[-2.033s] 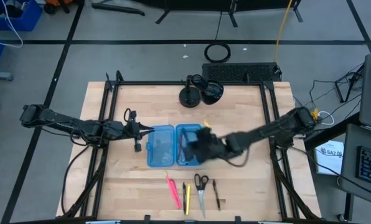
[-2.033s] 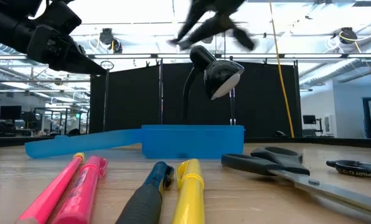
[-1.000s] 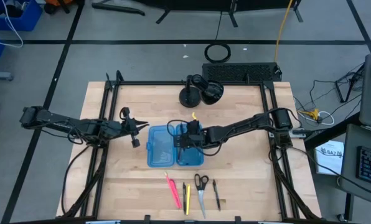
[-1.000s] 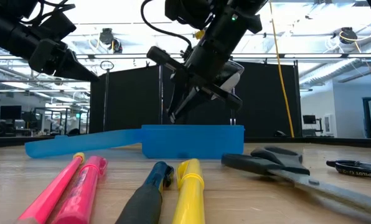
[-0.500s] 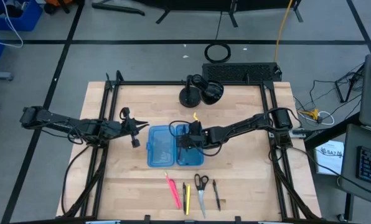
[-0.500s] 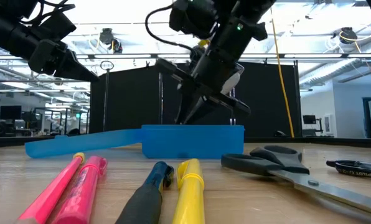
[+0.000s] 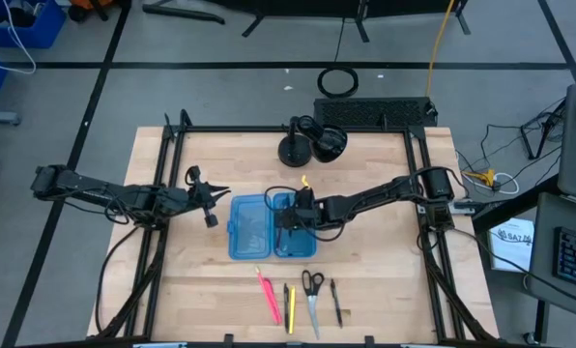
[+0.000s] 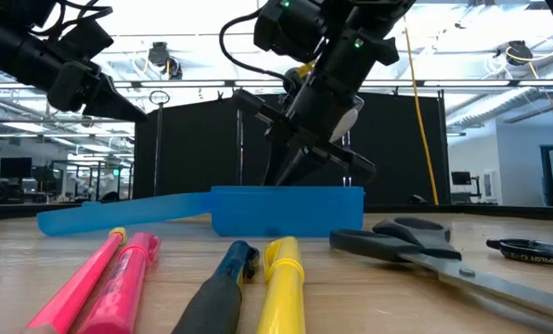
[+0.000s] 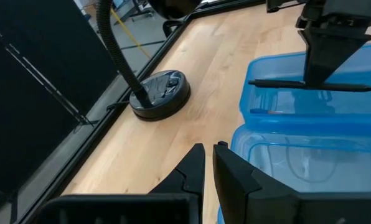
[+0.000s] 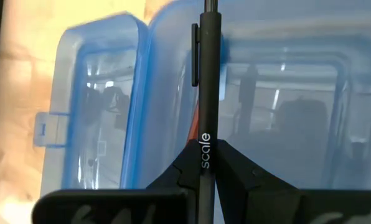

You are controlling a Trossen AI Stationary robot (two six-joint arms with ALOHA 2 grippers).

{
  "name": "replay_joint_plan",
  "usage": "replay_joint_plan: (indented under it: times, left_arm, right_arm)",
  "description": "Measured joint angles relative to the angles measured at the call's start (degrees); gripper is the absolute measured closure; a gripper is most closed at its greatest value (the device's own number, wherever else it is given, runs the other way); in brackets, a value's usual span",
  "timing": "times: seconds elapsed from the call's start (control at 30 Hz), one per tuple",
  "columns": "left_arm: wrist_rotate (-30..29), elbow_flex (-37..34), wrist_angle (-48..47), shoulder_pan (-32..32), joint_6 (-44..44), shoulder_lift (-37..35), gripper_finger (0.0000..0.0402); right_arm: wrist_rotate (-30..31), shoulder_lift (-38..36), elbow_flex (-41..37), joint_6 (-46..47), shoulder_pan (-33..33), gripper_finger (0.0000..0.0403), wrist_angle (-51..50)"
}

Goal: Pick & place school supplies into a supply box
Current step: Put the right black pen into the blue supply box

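The right gripper [image 10: 208, 163] is clamped on a black pen [image 10: 209, 74], held crosswise between its fingers and poised just above the right half of the open blue pencil case [image 7: 271, 226]; the left wrist view shows the pen level over that half, lengthwise with the compartment, which suits a flat drop without catching the rim. The pen does not yet touch the case floor. The left gripper [image 9: 209, 163] has its fingers closed on nothing and waits beside the left half of the case, clear of the working arm. On the table [image 7: 385, 280], in a row in front of the case, lie a pink pen [image 7: 269, 297], a dark pen [image 7: 286, 306], a yellow pen [image 7: 292, 307], scissors [image 7: 312, 295] and 1 more black pen [image 7: 335, 301], all well apart from both grippers. A black desk lamp [image 7: 310, 139] stands at the far edge
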Motion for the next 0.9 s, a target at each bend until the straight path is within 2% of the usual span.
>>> replay_joint_plan:
  times: [0.5, 0.9]
  left_arm:
    - [0.04, -0.01, 0.15, 0.01, -0.02, 0.00, 0.0364]
    - [0.06, -0.07, 0.02, 0.01, 0.07, 0.07, 0.0364]
  right_arm:
    - [-1.52, 1.29, -0.07, 1.09, 0.02, 0.0383, -0.25]
    - [-4.46, 4.76, 0.09, 1.51, -0.20, 0.0384, 3.54]
